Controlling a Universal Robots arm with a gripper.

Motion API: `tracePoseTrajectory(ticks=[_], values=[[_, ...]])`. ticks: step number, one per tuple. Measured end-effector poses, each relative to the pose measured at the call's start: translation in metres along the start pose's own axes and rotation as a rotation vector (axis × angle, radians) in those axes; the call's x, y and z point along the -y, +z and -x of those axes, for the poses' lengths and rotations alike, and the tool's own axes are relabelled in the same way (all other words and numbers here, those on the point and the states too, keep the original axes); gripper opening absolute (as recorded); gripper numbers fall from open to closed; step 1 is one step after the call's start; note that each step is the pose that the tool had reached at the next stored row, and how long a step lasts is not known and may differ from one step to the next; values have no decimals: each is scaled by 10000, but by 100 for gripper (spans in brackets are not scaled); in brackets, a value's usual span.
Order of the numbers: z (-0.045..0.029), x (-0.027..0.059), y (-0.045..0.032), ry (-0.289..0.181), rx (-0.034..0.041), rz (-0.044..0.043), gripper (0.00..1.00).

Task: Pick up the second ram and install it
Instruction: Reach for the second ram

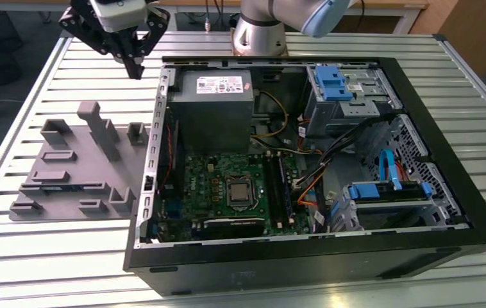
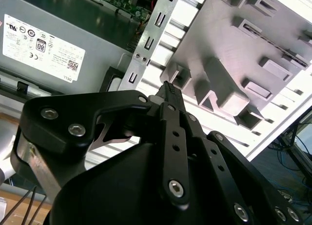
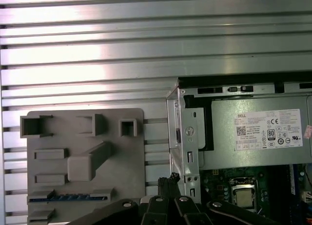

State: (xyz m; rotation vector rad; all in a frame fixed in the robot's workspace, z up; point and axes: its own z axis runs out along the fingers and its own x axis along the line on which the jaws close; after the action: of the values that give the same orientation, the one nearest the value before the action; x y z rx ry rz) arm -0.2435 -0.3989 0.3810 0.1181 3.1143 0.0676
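Item 1, your gripper [image 1: 134,67]: at the exterior view's upper left, jaws pressed together, holding nothing.
Item 2, second ram [image 1: 61,188]: slotted in the grey tray [image 1: 65,202], at the exterior view's left.

Exterior view, item counts: one gripper [image 1: 136,68], one grey tray [image 1: 76,168] at left, one ram stick [image 1: 61,188] in it, one open computer case [image 1: 311,255], one power supply [image 1: 213,109], one motherboard [image 1: 204,185], two blue drive brackets [image 1: 333,83]
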Motion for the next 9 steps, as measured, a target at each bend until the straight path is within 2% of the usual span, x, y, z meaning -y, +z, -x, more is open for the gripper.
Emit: tracePoseTrajectory(ticks=[9], values=[[-23, 2, 0, 0, 0, 0, 11]])
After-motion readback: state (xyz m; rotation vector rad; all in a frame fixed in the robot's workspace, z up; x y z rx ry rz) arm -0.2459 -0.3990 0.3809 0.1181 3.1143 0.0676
